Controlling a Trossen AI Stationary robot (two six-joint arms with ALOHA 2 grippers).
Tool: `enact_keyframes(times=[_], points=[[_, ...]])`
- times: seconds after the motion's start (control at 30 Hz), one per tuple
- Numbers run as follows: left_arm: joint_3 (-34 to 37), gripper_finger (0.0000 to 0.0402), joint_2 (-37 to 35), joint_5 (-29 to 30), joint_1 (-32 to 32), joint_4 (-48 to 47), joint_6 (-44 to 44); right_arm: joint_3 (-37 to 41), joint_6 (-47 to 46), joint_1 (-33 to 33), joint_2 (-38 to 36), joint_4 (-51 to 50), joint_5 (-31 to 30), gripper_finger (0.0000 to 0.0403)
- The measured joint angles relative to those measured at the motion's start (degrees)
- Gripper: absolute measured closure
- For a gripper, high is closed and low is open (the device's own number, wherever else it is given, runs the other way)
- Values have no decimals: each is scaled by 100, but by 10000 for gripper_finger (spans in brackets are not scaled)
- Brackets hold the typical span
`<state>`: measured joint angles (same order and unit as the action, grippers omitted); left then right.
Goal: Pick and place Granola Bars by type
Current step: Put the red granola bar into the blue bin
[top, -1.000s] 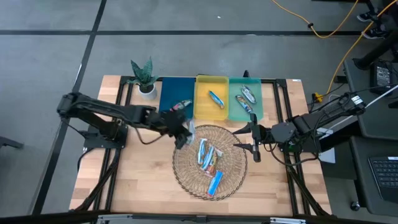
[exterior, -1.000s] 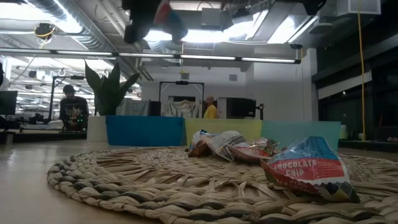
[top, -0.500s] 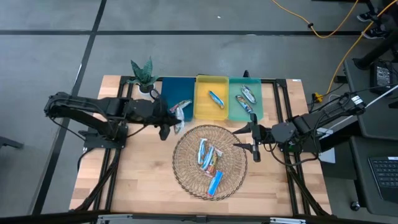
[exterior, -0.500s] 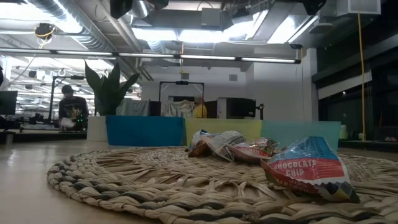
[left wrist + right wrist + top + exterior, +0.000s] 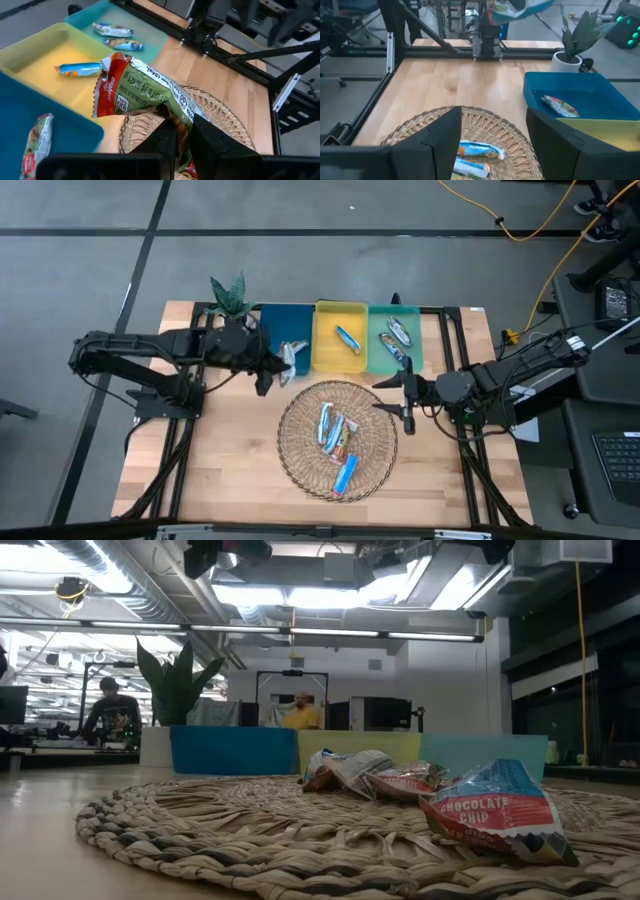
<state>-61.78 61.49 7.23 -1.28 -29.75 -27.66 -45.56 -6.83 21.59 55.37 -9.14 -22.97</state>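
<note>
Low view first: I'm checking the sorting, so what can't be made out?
- Low view: the wall of the blue tray hides what lies inside.
- Left wrist view: the left gripper covers the lower end of the held granola bar.
- High view: wrapper print too small to read.

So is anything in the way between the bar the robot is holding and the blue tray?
Nothing visible is. The left gripper holds the green-and-red granola bar up in the air beside the blue tray, which is open on top. One bar already lies in it, leaving bare room.
</note>
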Motion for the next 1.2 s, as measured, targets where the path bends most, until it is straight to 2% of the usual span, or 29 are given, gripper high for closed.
enact_keyframes(times=[0.17,0.5,0.63,0.73,1.07,1.2], points=[[-132,368,-18,-548,-687,-391,354,2,-24,-90,0,169,4,179],[-1449,369,511,-595,-2027,-1579,1963,7,-46,-97,-2,525,11,179],[-1756,368,862,-987,-2479,-1684,2320,7,-53,-97,-2,515,9,179],[-1815,368,1101,-1230,-2703,-1680,2480,7,-90,-97,-2,513,9,179],[-1818,368,2007,-1247,-3309,-1684,3204,7,-186,-114,-2,470,-88,179],[-1821,368,2463,-1466,-3545,-1682,3422,7,-184,-119,-2,455,-102,179]])
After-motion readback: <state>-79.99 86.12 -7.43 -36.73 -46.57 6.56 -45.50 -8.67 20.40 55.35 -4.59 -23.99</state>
